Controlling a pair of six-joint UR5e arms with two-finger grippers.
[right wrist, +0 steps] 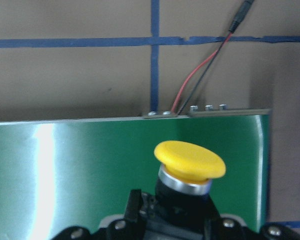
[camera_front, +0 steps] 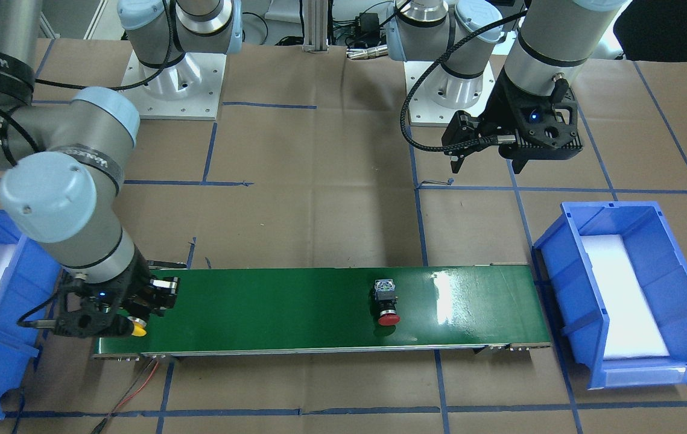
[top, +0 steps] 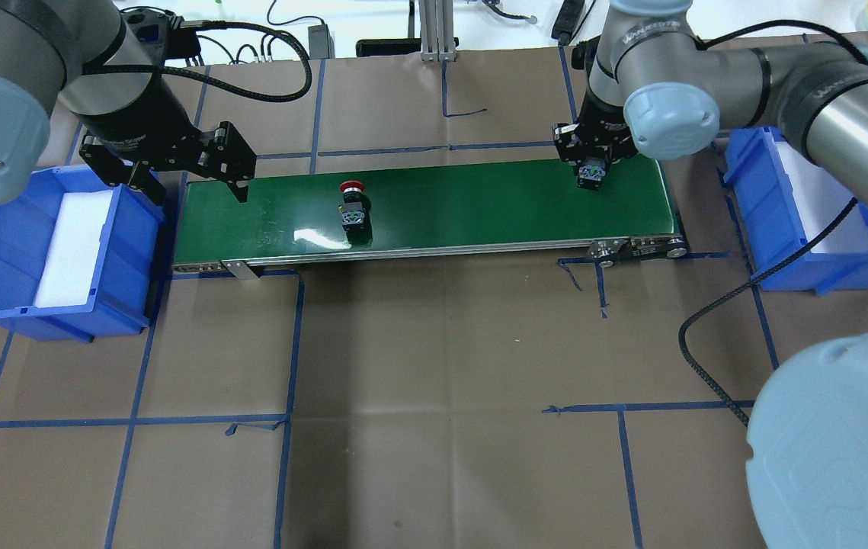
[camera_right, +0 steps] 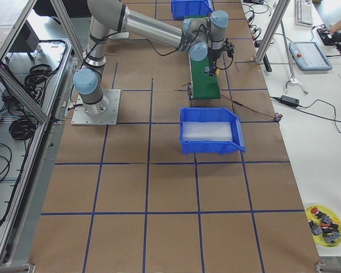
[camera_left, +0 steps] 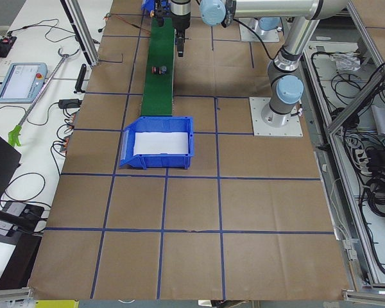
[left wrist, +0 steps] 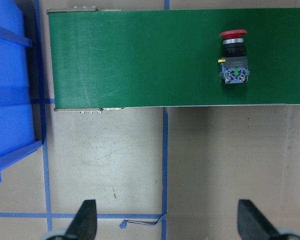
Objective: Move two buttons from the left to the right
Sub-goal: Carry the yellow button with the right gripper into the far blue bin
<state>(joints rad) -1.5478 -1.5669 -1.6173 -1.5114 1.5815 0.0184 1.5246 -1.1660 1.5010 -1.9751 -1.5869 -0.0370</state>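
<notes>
Two fingers (left wrist: pixel 86 222) of the left gripper (top: pixel 197 197) are hanging wide apart and empty over the brown paper-covered table (top: pixel 441 366), on the near side of the long green conveyor belt (top: pixel 479 210) at its left end. Farther on, the red-capped push-button switch (top: pixel 352 204) with a black-grey block body is lying on the belt's left half, and at the right end, by the far edge, the right gripper (top: pixel 590 175) is clamping the yellow mushroom-capped push-button switch (right wrist: pixel 190 161) by its body.
</notes>
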